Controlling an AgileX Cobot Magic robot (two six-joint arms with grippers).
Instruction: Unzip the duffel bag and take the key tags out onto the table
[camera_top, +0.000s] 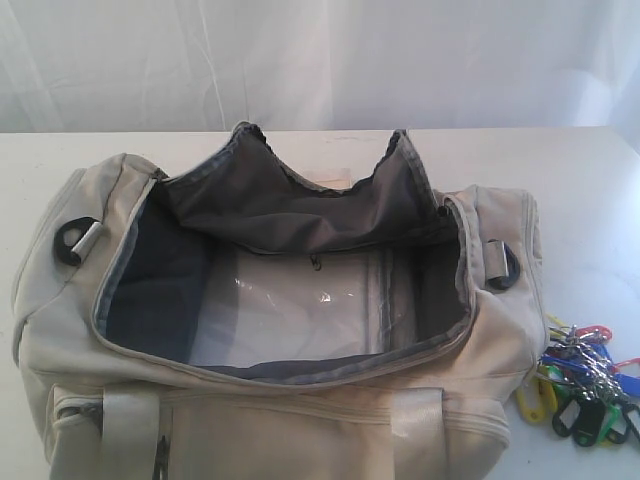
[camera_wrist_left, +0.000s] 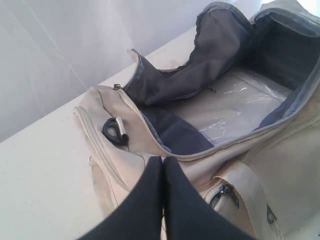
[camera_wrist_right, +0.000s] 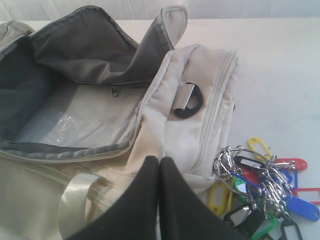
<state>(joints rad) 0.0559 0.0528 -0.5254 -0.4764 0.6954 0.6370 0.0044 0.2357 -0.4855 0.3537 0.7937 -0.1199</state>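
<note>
Grip is empty on both arms: the left pincer (camera_wrist_left: 163, 161) is clenched on nothing above the near left corner of the duffel bag (camera_top: 480, 340), not far from the black D-ring (camera_wrist_left: 116, 131) at that end. The right pincer (camera_wrist_right: 159, 161) is clenched the same way over the near right corner, with a pale webbing strap (camera_wrist_right: 75, 205) just to its left. Whether either tip touches the fabric cannot be told. Beyond them the bag lies unzipped, its flap (camera_top: 300, 200) thrown back to the far side, and only a clear sheet (camera_top: 300, 310) shows on the bottom. The key tags (camera_top: 585, 385) lie in a tangled bunch on the table (camera_top: 590, 200), just beside the bag's right end and near the right pincer, so the job looks as good as finished. The risk now lies in the retreat. If the right arm swings out sideways, it could knock the bunch and scatter it, or hook a finger through one of the metal rings and carry the tags off. A low pull-back by either arm might catch a strap and drag the soft bag over the tags. Lifting straight up first would avoid both.
</note>
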